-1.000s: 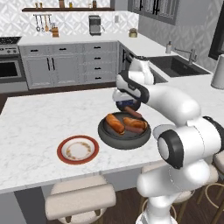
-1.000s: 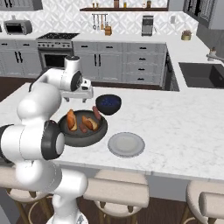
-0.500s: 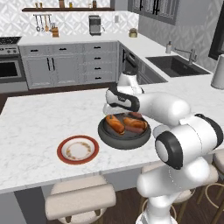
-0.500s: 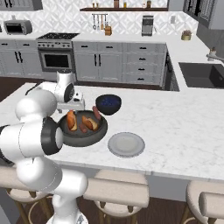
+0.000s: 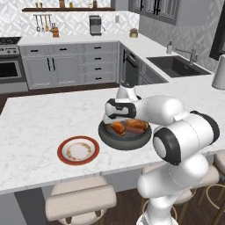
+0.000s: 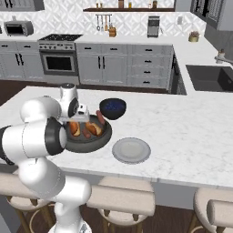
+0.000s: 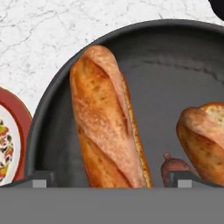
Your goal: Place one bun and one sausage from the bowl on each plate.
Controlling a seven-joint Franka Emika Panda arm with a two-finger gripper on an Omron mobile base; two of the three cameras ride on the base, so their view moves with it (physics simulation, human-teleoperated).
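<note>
The wide dark grey bowl [image 5: 126,143] [image 6: 91,144] [image 7: 175,57] sits mid-counter with buns and sausages in it. My gripper [image 5: 115,120] [image 6: 78,122] [image 7: 112,179] hangs low over its left side, open, with nothing held. In the hand view its two tips stand either side of the near end of a long golden bun [image 7: 107,118]. A second bun [image 7: 203,140] and a reddish sausage [image 7: 173,164] lie to the right. Another sausage [image 6: 100,117] rests at the bowl's far rim. The red-rimmed plate [image 5: 78,150] [image 7: 8,135] lies left of the bowl, the light grey plate [image 6: 131,150] right of it.
A smaller dark blue bowl [image 6: 112,108] stands just behind the grey bowl. Bar stools [image 5: 79,202] line the counter's near edge. The sink [image 5: 176,66] and cabinets are across the aisle, well away.
The hand has come down and shifted left over the bowl, ending close above the long bun. Its jaws stayed open. The food and plates have not moved.
</note>
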